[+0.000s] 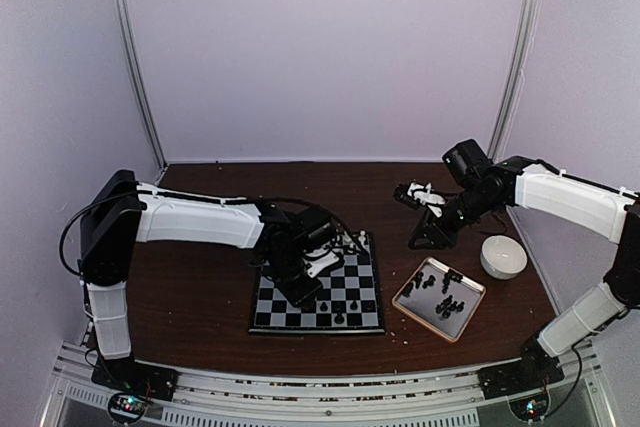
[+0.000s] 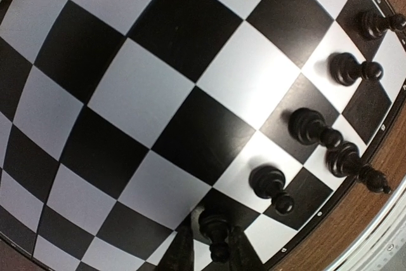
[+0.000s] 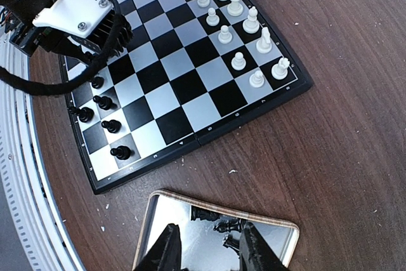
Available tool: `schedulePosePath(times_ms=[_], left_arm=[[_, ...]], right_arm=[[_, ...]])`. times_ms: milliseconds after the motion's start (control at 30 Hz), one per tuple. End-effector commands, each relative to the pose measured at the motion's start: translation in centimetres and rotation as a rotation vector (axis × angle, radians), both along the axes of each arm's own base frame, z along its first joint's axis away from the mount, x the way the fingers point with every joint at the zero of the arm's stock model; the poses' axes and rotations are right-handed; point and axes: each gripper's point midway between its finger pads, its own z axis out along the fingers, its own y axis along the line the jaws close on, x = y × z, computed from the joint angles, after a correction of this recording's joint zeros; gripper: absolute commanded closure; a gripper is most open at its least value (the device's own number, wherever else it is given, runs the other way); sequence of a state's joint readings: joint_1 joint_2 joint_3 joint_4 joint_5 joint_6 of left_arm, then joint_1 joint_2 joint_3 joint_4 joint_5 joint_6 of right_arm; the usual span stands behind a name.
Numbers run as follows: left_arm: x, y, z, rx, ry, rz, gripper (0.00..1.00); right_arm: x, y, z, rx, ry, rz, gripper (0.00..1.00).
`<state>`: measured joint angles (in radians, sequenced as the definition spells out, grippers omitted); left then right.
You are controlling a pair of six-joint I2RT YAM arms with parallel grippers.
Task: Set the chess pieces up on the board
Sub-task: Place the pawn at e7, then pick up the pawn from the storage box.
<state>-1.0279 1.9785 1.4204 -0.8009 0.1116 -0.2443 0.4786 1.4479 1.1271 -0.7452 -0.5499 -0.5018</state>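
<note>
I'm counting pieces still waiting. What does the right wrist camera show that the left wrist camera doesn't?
Only the right wrist view shows the tray with spare black pieces and the right gripper above it. Only the left wrist view shows a black pawn flanked by the left gripper. Both show the board and placed black pieces along its edge.

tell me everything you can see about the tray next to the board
The tray is a shallow rectangle with rounded corners, a tan rim and a shiny, mirror-like metal floor. It lies flat on the dark wood table, turned at an angle, to the right of the board and just in front of the white bowl, touching neither. Several black pieces sit loose in it. The right fingers hang open above it, not touching.
</note>
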Motion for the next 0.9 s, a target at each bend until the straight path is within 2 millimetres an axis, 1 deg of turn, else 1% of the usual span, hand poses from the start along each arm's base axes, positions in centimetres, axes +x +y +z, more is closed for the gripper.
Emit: schedulePosePath(times_ms=[0, 100, 167, 233, 433, 533, 600, 700, 767, 867], left_arm=[[0.1, 0.2, 0.9, 0.002, -0.027, -0.003, 0.80], [0.2, 0.1, 1.4, -0.007, -0.036, -0.002, 0.78], [0.3, 0.0, 1.9, -0.018, -0.042, -0.003, 0.74], [0.3, -0.2, 2.7, -0.041, -0.045, -0.005, 0.69], [1.0, -1.6, 7.4, -0.140, -0.104, -0.022, 0.59], [1.7, -2.7, 9.7, -0.195, -0.144, -0.027, 0.58], [2.6, -3.6, 11.4, -0.238, -0.187, -0.016, 0.58], [4.4, -5.1, 14.0, -0.316, -0.279, 0.020, 0.58], [5.7, -6.3, 15.5, -0.380, -0.341, 0.051, 0.58], [7.5, -8.2, 17.3, -0.479, -0.402, 0.103, 0.58]], right_arm=[[0.3, 0.5, 0.7, 0.002, -0.015, 0.014, 0.67], [0.3, 0.5, 0.7, 0.001, -0.016, 0.016, 0.67], [0.2, 0.5, 0.7, 0.000, -0.015, 0.017, 0.67], [0.2, 0.6, 0.7, 0.000, -0.014, 0.019, 0.67], [0.2, 0.6, 0.6, 0.001, -0.011, 0.018, 0.67], [0.2, 0.5, 0.7, -0.005, -0.011, 0.015, 0.67], [0.7, -0.2, 0.6, -0.046, -0.033, -0.014, 0.67], [1.0, -2.2, 1.0, -0.121, -0.064, -0.055, 0.67], [0.6, -3.7, 0.7, -0.183, -0.070, -0.071, 0.67], [-0.6, -6.6, -0.8, -0.311, -0.062, -0.079, 0.68]])
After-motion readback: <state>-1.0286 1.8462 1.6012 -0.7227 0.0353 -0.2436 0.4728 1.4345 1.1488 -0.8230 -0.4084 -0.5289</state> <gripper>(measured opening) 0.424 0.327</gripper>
